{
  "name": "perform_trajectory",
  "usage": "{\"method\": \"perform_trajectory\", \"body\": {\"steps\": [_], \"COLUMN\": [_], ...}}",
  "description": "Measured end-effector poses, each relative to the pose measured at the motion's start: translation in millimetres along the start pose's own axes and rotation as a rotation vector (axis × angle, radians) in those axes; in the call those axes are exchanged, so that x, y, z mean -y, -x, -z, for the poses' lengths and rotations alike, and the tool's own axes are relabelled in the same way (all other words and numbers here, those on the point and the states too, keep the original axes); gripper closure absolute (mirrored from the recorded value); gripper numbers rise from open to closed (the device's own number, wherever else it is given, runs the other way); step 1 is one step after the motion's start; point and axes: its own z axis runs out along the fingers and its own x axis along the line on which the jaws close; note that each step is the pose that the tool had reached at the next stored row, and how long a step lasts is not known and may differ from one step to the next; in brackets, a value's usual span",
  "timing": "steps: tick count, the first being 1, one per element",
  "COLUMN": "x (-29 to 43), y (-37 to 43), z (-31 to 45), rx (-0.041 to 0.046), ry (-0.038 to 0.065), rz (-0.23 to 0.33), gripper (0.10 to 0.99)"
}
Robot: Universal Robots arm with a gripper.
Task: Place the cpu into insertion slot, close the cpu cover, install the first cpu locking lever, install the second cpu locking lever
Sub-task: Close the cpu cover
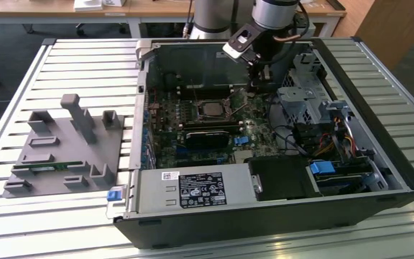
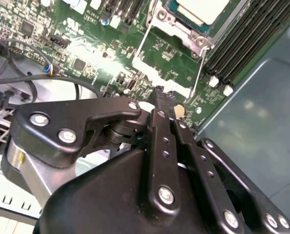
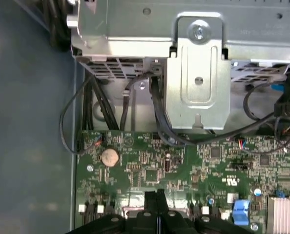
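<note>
Cpu: the cpu (image 2: 199, 9) lies flat in the insertion slot (image 1: 211, 109), its dull silver top facing up.
Cpu cover: the cpu cover (image 2: 185, 18) stands open on the exterior view's left of the socket.
Levers: one thin wire lever (image 2: 141, 46) and a second wire lever (image 2: 200, 66) run out from the socket's corners; in the exterior view both stand up off the green motherboard (image 3: 150, 165).
Gripper: the gripper (image 2: 163, 96) has its two black fingers pressed together with nothing between them. The tips hover just over the board, near the second wire lever's free end and a little away from the socket.
Arm pose: the arm reaches down into the open computer case (image 1: 264, 226), with the gripper (image 1: 259, 85) pointing down on the exterior view's right of the socket, next to the metal drive cage (image 3: 198, 73).
Around the tips: a coin battery (image 3: 110, 156) and black cables (image 3: 72, 117) lie beyond the gripper (image 3: 157, 196).
Outside the case: a grey fixture (image 1: 67, 145) sits on the slatted table (image 1: 84, 65) at the exterior view's left.
</note>
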Motion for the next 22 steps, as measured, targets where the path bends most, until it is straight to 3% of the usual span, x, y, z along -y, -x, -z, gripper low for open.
{"method": "perform_trajectory", "body": {"steps": [5,22], "x": [-1.2,-10.0], "y": [-0.3,-3.7], "z": [-1.1,-12.1], "rx": [0.0005,0.0006], "ry": [-0.001,-0.014], "rz": [0.039,0.039], "gripper": [0.980,0.980]}}
